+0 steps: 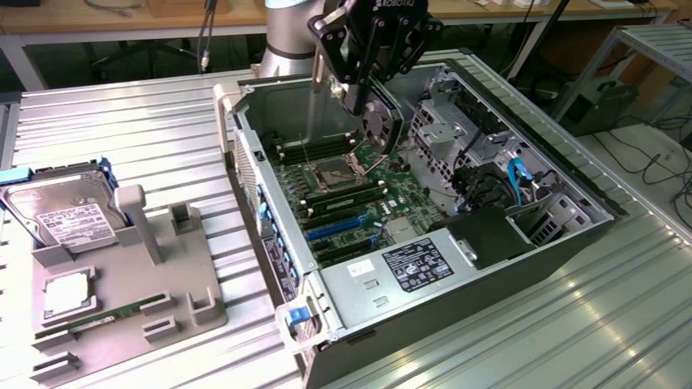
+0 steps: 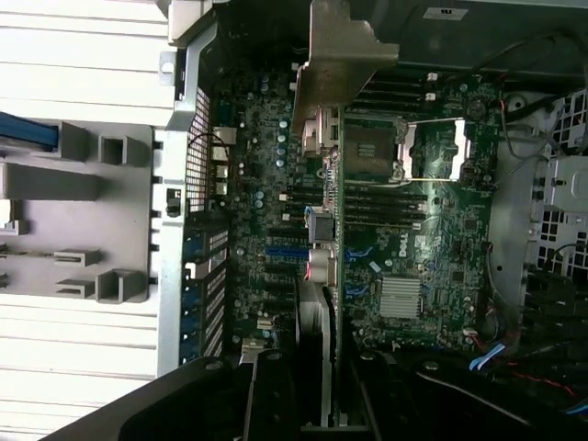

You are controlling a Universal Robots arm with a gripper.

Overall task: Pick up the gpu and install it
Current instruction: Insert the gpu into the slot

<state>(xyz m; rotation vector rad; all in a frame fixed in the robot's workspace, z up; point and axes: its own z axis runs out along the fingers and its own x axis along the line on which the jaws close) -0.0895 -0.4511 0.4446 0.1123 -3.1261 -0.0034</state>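
While the gripper (image 1: 357, 91) is clamped on the gpu (image 1: 381, 123), holding it on edge well above the motherboard (image 1: 406, 194) of the open computer case (image 1: 357, 288), pickup looks done, but the card is not yet seated in a blue slot (image 1: 335, 227).

Arm (image 1: 290, 32) cropped by the exterior view's top edge. Print on power-supply label (image 1: 416, 263) and hard-drive label (image 1: 76, 223) too small to read. In the wrist view, gpu (image 2: 322, 312) edge-on, both faces hidden; bracket (image 2: 344, 55) cut off at the picture's edge; motherboard (image 2: 432, 230) partly masked behind the card.
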